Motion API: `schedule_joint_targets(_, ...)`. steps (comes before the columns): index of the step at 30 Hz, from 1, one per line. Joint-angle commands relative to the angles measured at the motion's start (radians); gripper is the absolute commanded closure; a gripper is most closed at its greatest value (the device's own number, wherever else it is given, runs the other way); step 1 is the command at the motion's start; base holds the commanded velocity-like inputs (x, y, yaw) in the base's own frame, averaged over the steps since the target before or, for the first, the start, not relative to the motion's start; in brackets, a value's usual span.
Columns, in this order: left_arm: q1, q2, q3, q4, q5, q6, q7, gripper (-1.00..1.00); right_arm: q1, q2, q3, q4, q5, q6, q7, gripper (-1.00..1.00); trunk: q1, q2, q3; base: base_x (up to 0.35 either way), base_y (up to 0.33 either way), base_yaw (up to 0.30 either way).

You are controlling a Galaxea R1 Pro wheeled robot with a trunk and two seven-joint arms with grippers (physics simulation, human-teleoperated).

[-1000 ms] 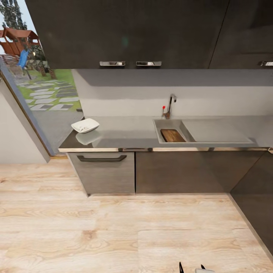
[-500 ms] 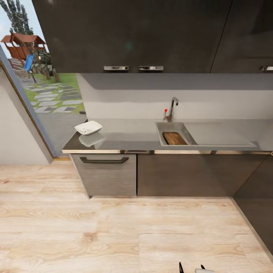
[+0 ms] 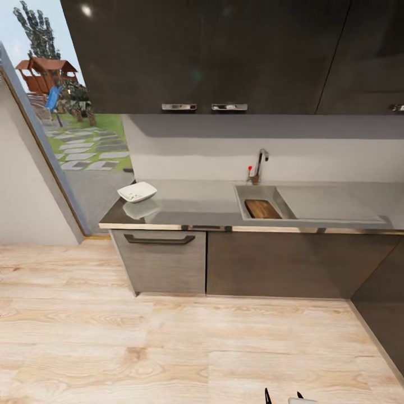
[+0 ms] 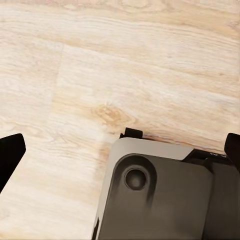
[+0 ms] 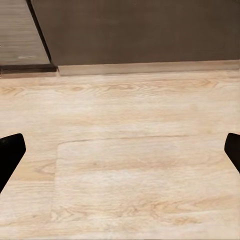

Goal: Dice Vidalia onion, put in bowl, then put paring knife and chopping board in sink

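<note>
Both grippers are spread wide and holding nothing: in the left wrist view our left gripper [image 4: 120,150] has its dark fingertips [image 4: 10,152] cut off at the frame edges, hanging over pale wood floor [image 4: 125,65] and a grey slab of our own base [image 4: 165,195]. The right gripper [image 5: 120,150] is spread the same way over bare floor, with dark cabinet fronts [image 5: 135,30] on the far side.

From the head view we're standing well back from the kitchen [image 3: 224,56]. The grey countertop [image 3: 191,205] runs left to right under glossy black upper cabinets. The sink [image 3: 325,203] sits right of centre, and the chopping board [image 3: 262,209] lies inside its basin, partly hidden by the near wall. The white bowl [image 3: 137,192] rests near the counter's far left end, well apart from the sink. There are pale bits inside, too small to identify. We can't make out the knife or any onion from here.
</note>
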Motion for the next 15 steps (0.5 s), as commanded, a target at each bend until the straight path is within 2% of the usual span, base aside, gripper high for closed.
schedule_joint_targets(1, 0.000, 0.000, -0.008, -0.001, 0.004, -0.002, 0.004, -1.00, -0.001, 0.000, 0.009, 0.001, -0.004, -0.002, -0.006, -1.00, 0.001, -0.002, 0.000, 0.000, 0.000, 0.078)
schedule_joint_targets(15, 0.000, 0.000, -0.008, 0.000, 0.004, -0.001, 0.004, -1.00, -0.001, -0.001, 0.007, 0.001, -0.004, -0.002, -0.007, -1.00, 0.001, -0.002, 0.017, 0.000, 0.000, 0.059)
